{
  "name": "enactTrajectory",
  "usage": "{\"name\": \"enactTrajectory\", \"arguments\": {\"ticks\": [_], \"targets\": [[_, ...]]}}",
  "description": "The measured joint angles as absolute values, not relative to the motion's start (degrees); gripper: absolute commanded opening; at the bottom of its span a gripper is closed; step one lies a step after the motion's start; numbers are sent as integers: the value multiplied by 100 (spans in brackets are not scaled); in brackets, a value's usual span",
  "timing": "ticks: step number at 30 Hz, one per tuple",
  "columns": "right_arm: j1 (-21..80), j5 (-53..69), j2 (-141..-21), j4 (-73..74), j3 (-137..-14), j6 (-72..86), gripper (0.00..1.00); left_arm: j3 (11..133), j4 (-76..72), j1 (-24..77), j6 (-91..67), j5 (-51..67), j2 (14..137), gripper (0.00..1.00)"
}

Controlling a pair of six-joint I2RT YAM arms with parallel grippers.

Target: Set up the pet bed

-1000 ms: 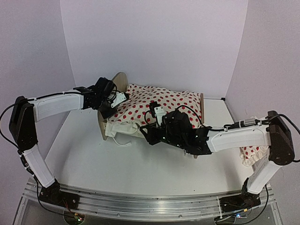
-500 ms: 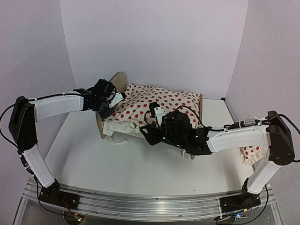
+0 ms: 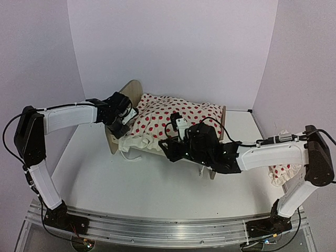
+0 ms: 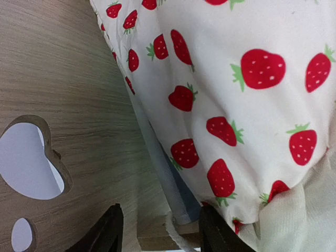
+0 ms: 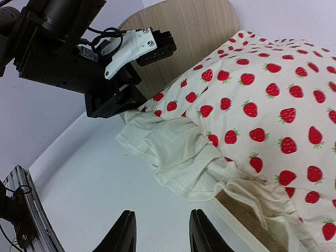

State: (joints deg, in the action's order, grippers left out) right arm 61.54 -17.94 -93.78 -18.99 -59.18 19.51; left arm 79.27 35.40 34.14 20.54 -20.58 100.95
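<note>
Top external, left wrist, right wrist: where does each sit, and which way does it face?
Top external: above and behind the bases, looking down at the pet bed; both arms show.
Left wrist: on the left arm, close against the headboard and duvet; left gripper at the bottom edge.
Right wrist: low beside the bed, facing the headboard; right gripper at the bottom, left gripper ahead.
Shared: both wrist views show headboard and duvet.

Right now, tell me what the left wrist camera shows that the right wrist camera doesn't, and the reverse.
Left wrist only: the paw cutout in the headboard and the mattress edge under the duvet. Right wrist only: the table and the open right gripper. Both: the headboard, the strawberry duvet and the open left gripper.
</note>
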Motion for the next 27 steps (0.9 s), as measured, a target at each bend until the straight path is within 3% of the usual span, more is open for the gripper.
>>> {"name": "enactTrajectory", "arguments": {"ticks": [9, 16, 23, 27], "targets": [[6154, -2545, -8499, -1236, -5846, 1773, 37, 8502, 3906, 3330, 1864, -1519, 9827, 72], [6109, -2767, -8385, -738, -5846, 1698, 39, 8551, 3888, 3319, 2113, -1313, 9560, 77], [6023, -2754, -8374, -496, -5843, 1702, 41, 8427, 3804, 3319, 2660, -1168, 9427, 59], [5985, -2749, -8325, -368, -5843, 1735, 42, 8407, 4080, 3321, 3075, -92, 9385, 69]]}}
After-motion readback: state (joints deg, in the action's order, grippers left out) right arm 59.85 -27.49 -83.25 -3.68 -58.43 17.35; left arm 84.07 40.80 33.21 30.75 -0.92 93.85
